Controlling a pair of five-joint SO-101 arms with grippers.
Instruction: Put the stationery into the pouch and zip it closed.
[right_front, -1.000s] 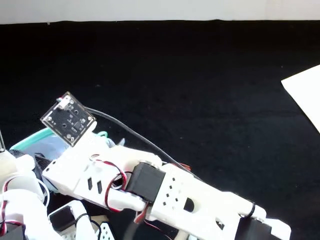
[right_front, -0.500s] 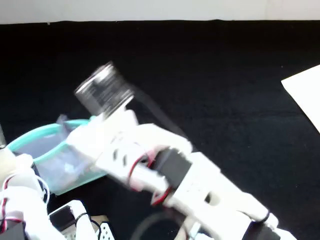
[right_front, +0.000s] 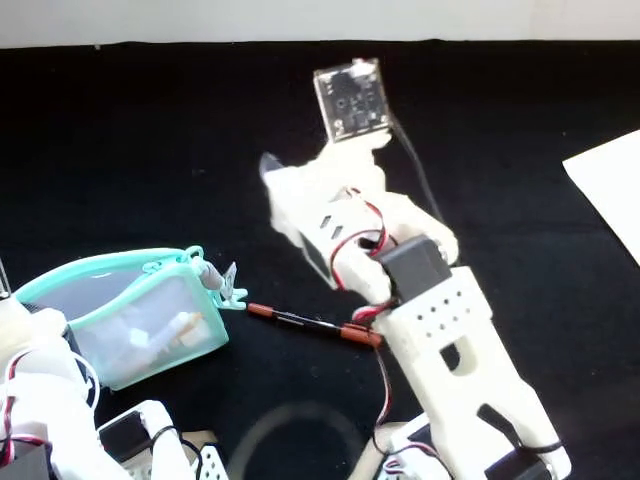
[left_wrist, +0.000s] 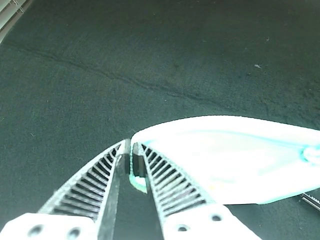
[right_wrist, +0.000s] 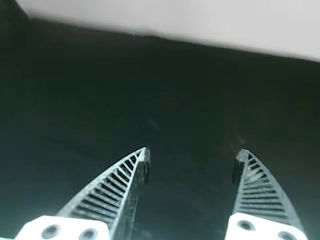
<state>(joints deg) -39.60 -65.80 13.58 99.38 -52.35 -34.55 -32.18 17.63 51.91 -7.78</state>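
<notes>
A clear pouch (right_front: 140, 320) with a mint-green rim lies at the lower left of the table, with white stationery inside it and its zipper pull (right_front: 225, 285) at the right end. My left gripper (left_wrist: 133, 161) is shut on the pouch (left_wrist: 225, 160) at its green edge. A dark pen (right_front: 312, 324) with reddish ends lies on the black mat just right of the pouch. My right gripper (right_wrist: 191, 162) is open and holds nothing, raised over the bare mat; in the high view the right arm (right_front: 360, 230) stands mid-table, up and right of the pouch.
A black mat (right_front: 150, 130) covers the table. A white sheet (right_front: 612, 185) lies at the right edge. The left arm's white base (right_front: 40, 400) sits at the lower left corner, beside the pouch.
The right arm has swung up and to the right, away from above the pouch, uncovering the pouch and the pen. The pouch stays held by my left gripper.
</notes>
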